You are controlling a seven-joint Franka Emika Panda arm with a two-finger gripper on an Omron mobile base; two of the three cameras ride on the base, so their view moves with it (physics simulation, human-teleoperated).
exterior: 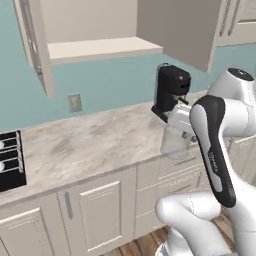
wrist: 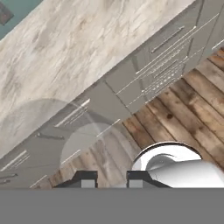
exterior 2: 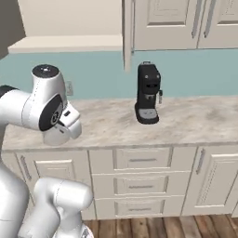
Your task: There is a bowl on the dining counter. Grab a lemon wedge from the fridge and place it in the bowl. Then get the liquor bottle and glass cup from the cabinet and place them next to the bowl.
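Glass cup (exterior: 176, 142) gripped in the claw (wrist: 110, 178), fingers closed narrowly on its wall, carried in the air off the front edge of the wall counter (exterior: 95, 145), above the cream drawers (exterior 2: 142, 181). Short, clear, straight-sided tumbler; pale and see-through, cabinet fronts and wooden floor (wrist: 192, 109) visible through it. In the hand view, cup (wrist: 65, 135) seen as two faint overlapping circles just beyond the dark finger tips (wrist: 85, 178). In the right base view, cup (exterior 2: 56, 137) a pale blur under the wrist, partly hidden by the arm. Black coffee machine (exterior 2: 148, 93) upright toward the back edge of the counter, well apart from the cup. Upper cabinet (exterior: 100, 50) open, its shelf bare. Stove grate (exterior: 10, 160) at the counter's left end.
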